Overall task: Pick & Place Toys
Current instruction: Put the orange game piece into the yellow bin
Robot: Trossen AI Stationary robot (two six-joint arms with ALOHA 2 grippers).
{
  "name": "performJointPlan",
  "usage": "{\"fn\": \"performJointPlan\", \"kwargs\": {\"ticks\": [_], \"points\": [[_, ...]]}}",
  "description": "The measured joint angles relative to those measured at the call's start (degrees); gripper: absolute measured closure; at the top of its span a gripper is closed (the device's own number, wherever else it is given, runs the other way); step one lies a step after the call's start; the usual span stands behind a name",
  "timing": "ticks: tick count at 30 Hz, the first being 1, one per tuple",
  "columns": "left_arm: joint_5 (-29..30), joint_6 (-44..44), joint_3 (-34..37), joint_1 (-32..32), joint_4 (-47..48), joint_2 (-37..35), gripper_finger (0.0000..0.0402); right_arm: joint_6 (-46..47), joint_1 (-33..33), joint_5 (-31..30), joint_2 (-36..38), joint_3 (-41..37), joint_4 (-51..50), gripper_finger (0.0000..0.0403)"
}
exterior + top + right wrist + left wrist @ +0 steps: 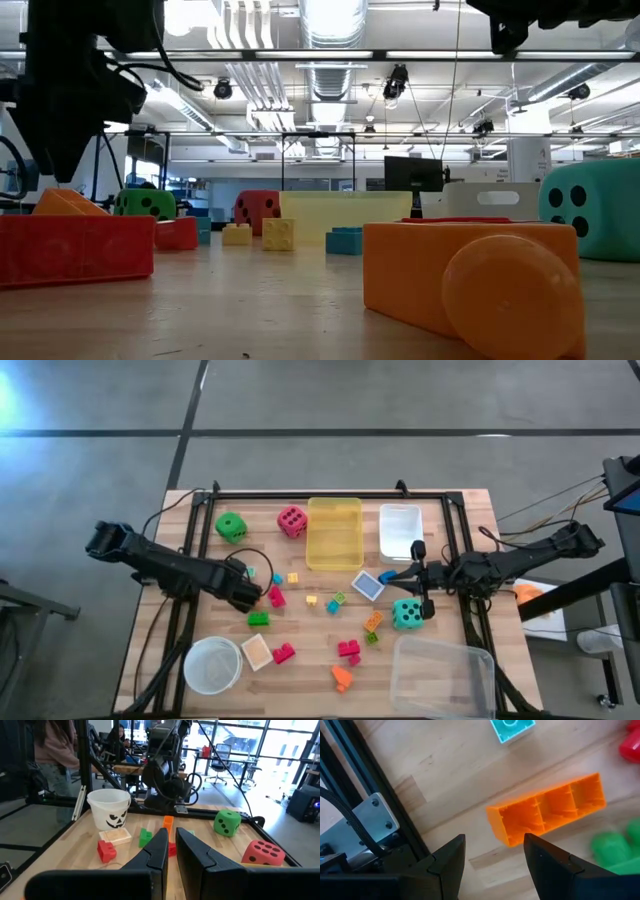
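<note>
My left hand [492,852] hangs low over the desk [445,770], fingers apart, gripping nothing. An orange block [547,810] lies on its side just ahead of the fingertips, a long hollow plastic brick showing three ribbed cells. A teal block [512,729] sits farther off on the pale wood grain. My right hand [428,575] hovers, fingers together, beside the teal die [407,614].

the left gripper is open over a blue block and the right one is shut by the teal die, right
Not quite. The left gripper is open, but the block in front of its fingers is orange, not blue, as the left wrist view shows. The rest holds: the right gripper is shut, beside the teal die in the high view.
</note>
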State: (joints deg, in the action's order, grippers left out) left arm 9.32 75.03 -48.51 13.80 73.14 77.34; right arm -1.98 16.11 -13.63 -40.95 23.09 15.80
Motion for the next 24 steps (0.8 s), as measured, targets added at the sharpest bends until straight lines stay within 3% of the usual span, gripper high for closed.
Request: {"fn": "performJointPlan", "kwargs": {"ticks": [13,24], "points": [[2.3,-1.5,0.1,-1.3,-2.7,0.5,0.0199,-3.1,0.0,0.0,-0.2,0.0,2.2,0.0369],[2.0,-0.6,0.2,-1.3,-2.8,0.5,0.0199,-12.6,0.0,0.0,-0.3,0.0,2.0,0.0369]]}}
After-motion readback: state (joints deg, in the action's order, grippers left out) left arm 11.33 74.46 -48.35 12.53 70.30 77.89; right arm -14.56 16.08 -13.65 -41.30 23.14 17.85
